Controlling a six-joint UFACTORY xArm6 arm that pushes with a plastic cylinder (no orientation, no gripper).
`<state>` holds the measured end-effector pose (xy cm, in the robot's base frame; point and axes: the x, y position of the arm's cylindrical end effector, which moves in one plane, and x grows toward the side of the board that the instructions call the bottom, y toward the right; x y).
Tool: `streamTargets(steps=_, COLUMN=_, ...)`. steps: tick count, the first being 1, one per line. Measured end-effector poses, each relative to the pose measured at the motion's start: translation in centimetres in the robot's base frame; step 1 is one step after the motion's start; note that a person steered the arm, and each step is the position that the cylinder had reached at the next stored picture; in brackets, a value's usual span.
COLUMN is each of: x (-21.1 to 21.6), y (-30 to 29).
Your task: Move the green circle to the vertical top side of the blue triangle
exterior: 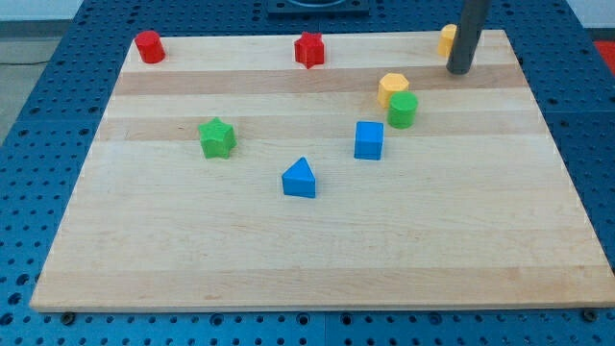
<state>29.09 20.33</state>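
Note:
The green circle (403,110), a short cylinder, stands right of the board's centre, touching the yellow hexagon (392,88) just above it. The blue triangle (300,179) lies lower and to the left, near the board's middle. My tip (459,70) is at the top right of the board, above and to the right of the green circle and apart from it, next to a yellow block (447,39) partly hidden behind the rod.
A blue cube (368,140) sits between the green circle and the blue triangle. A green star (217,137) is at the left. A red cylinder (149,46) and a red star (308,50) are along the top edge. The wooden board (192,250) rests on a blue pegboard.

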Motion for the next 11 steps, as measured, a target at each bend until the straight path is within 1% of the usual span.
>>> streamTargets(steps=2, x=5.3, y=-0.3)
streamTargets(steps=3, x=6.7, y=-1.9)
streamTargets(steps=6, x=7.9, y=-11.4)
streamTargets(steps=8, x=9.7, y=-15.2)
streamTargets(steps=10, x=9.7, y=-20.8)
streamTargets(steps=11, x=9.3, y=-24.5)
